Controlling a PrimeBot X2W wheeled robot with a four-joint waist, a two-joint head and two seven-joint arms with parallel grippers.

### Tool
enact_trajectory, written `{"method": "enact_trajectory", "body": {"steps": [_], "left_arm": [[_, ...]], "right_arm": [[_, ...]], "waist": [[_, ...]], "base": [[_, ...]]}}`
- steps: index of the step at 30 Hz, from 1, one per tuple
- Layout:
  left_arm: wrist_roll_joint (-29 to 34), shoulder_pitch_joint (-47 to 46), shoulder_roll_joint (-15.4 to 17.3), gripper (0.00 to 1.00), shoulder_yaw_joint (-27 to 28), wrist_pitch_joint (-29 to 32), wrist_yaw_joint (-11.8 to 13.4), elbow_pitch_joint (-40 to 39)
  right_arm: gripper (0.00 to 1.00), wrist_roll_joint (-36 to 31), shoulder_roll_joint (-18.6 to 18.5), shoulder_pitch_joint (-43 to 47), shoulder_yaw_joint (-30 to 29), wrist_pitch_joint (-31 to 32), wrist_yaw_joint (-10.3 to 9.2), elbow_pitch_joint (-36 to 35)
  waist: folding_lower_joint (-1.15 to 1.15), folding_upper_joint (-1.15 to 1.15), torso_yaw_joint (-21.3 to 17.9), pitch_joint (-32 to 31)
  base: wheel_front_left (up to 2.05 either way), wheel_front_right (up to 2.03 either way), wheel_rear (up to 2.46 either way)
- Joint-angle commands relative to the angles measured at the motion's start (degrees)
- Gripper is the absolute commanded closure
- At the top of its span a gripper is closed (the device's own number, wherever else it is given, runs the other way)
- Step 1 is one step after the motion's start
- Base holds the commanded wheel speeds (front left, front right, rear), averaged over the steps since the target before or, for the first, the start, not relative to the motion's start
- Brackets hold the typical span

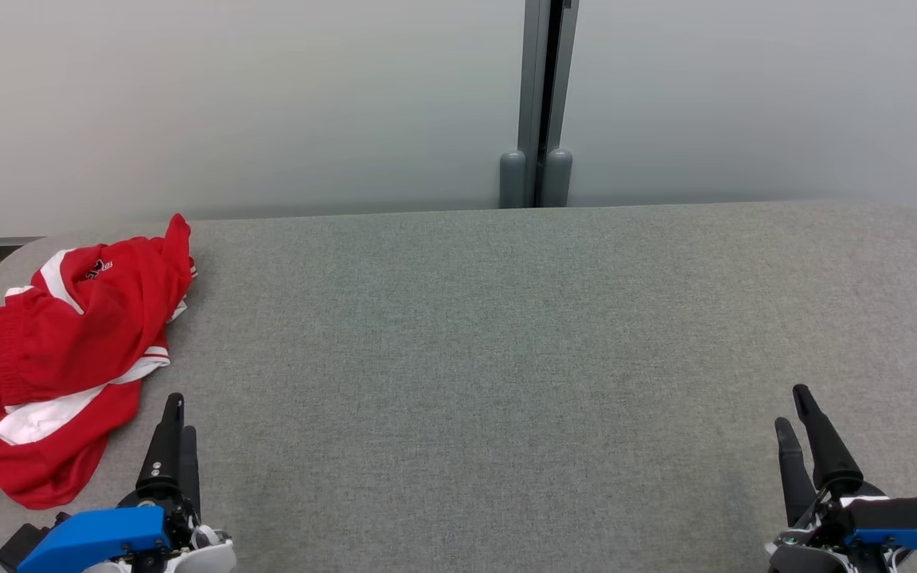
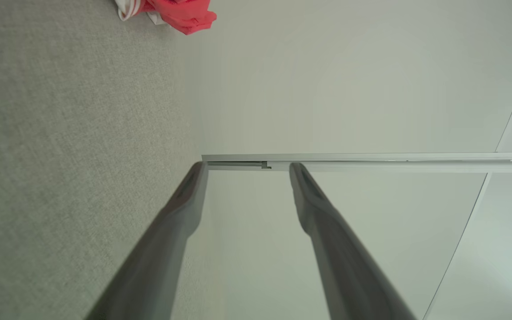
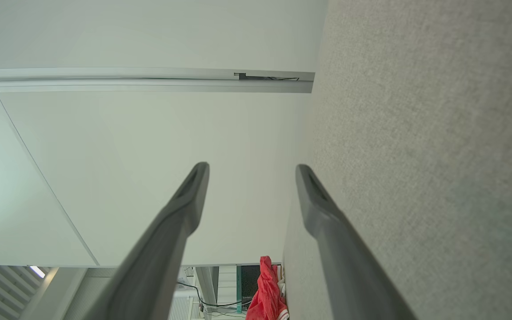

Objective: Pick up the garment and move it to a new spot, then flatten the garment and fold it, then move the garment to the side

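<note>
Left hand is seen at the lower left of the head view, held open over the table with nothing between its long, dark, smooth tapering fingers; the gap is plainest in the left wrist view. The right hand, at the lower right, is likewise held open and empty, its spread shown clearly by the right wrist view.

The crumpled red garment of thin, slightly shiny cloth with white stripes lies in soft folds at the table's far left edge, just beside the left hand and well apart from the right.

The rounded table covered in grey, finely woven fabric is backed by smooth pale wall panels, joined at a grey metal post.

A dark cable beyond the garment is shown by the right wrist view alone.
</note>
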Motion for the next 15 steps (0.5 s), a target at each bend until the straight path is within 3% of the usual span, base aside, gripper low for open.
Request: {"method": "enact_trajectory", "body": {"steps": [1, 15], "left_arm": [[1.1, -1.5, 0.4, 0.0, -0.2, -0.6, 0.0, -1.3], [16.5, -2.2, 0.5, 0.0, -0.2, -4.2, 0.4, -3.5]], "right_arm": [[0.0, -1.0, -0.3, -0.8, 0.2, -0.6, 0.07, -1.4], [0.0, -14.0, -0.3, -0.5, 1.3, -4.2, 0.1, -4.2]], "waist": [[0.0, 0.0, 0.0, 0.0], [0.0, 0.0, 0.1, 0.1]], "base": [[0.0, 0.0, 0.0], [0.0, 0.0, 0.0]]}}
